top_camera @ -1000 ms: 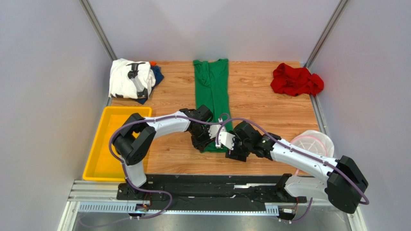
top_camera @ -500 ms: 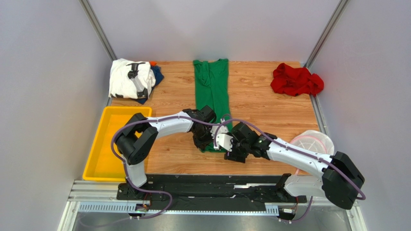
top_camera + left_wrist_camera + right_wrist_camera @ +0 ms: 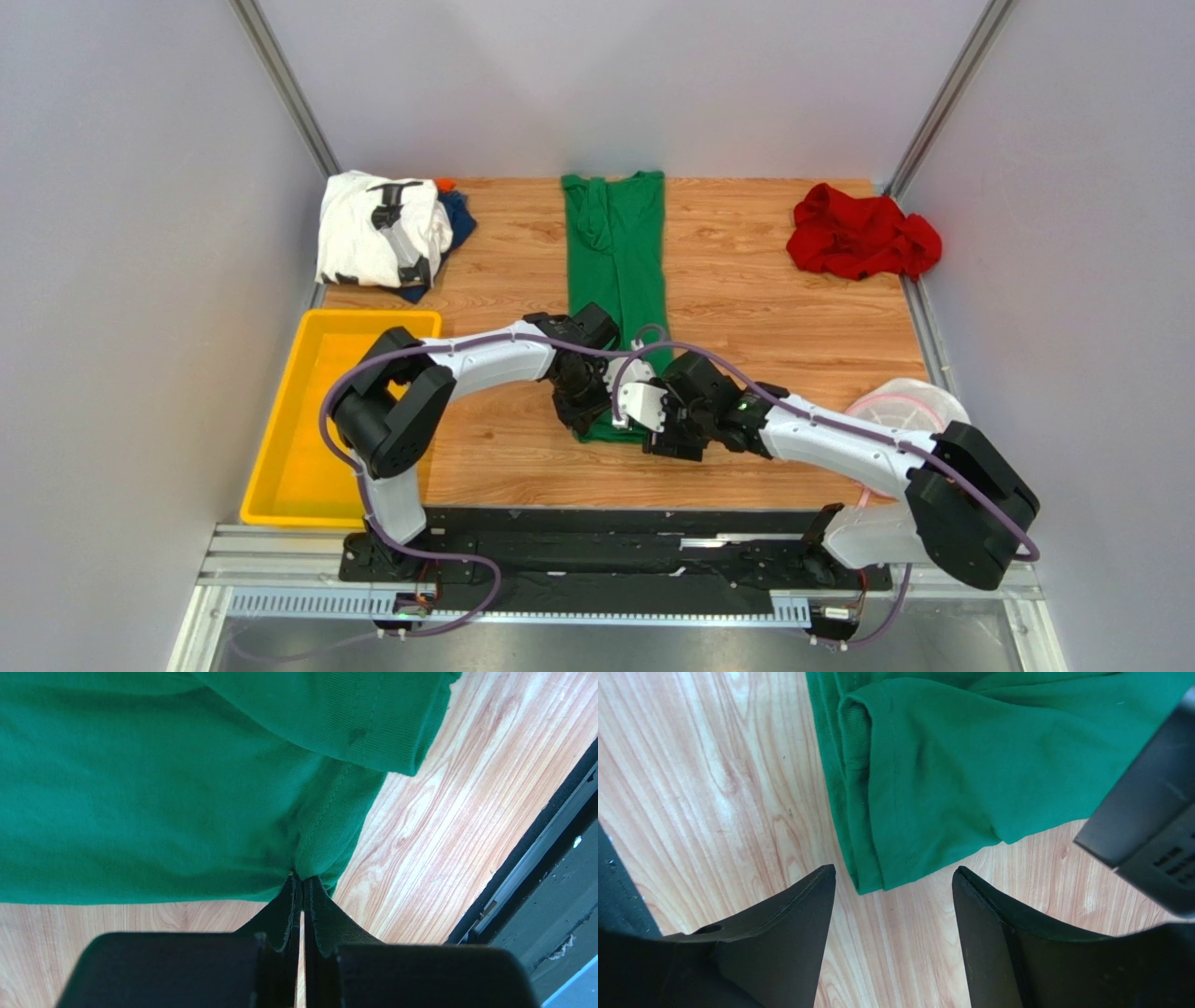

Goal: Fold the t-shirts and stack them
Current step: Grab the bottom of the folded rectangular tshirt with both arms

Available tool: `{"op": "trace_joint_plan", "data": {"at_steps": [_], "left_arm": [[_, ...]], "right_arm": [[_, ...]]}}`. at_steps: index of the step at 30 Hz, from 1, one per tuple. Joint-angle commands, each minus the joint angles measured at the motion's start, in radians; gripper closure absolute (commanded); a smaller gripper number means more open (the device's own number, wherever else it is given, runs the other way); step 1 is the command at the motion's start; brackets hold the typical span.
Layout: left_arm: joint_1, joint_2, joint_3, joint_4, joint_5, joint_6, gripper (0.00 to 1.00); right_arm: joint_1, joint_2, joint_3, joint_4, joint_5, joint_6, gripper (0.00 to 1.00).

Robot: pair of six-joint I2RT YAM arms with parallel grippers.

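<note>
- green t-shirt [image 3: 617, 266] lies as a long strip mid-worktop [image 3: 786, 322], its near end under both arms
- left gripper [image 3: 302, 882] pinched tight on the near hem corner
- right gripper [image 3: 892, 878] wide open and empty, over the other near corner
- looks soft, light and floppy, so grab the layered hem corner
- no readable writing; the white t-shirt [image 3: 368, 224] print is too small

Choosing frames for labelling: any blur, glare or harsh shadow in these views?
Top external: even light, sharp, only soft shadows. Left wrist: green t-shirt evenly lit, seams readable, jaws near-black with detail lost. Right wrist: table grain crisp, no glare, jaws likewise dark.
</note>
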Motion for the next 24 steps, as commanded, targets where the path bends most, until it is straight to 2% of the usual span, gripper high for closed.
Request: {"op": "trace_joint_plan", "data": {"at_steps": [1,14,24], "left_arm": [[-0.04,0.006,-0.04,0.009,0.047,0.081,1.0],[-0.038,0.006,-0.035,0.001,0.067,0.085,1.0],[-0.038,0.029,0.02,-0.01,0.078,0.084,1.0]], "right_arm": [[-0.009,0.075,0.011,0.06,-0.022,-0.025,0.35],[-0.011,0.163,-0.006,0.077,-0.071,-0.013,0.42],[-0.005,0.18,0.063,-0.019,-0.145,0.029,0.51]]}}
